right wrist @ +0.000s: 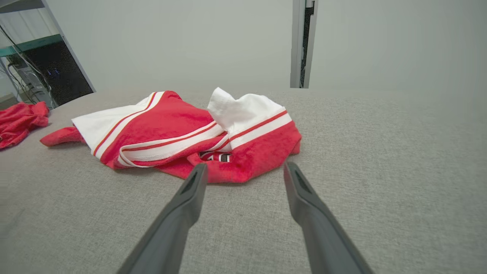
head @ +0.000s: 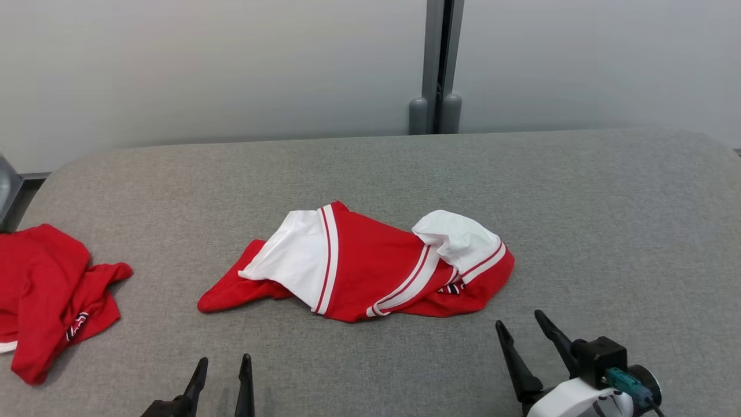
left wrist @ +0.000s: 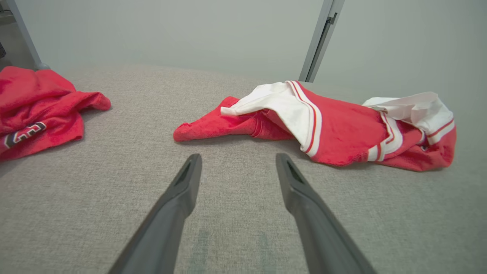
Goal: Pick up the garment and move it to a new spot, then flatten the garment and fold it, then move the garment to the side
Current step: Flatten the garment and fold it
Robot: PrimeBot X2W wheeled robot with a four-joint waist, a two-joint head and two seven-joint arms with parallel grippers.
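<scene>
A crumpled red garment with white panels and red-and-white stripes lies in a heap in the middle of the grey padded surface. It also shows in the left wrist view as the garment and in the right wrist view as the garment. My left gripper stands open at the bottom edge, short of the garment's left end, nothing between its fingers. Open too, my right gripper sits just in front of the garment's right end. From the wrists, the left gripper and the right gripper both point at the cloth.
A second red garment lies bunched at the surface's left edge, also seen as the red cloth from the left wrist. A grey wall with a vertical post stands behind the surface. Dark equipment sits beyond the left side.
</scene>
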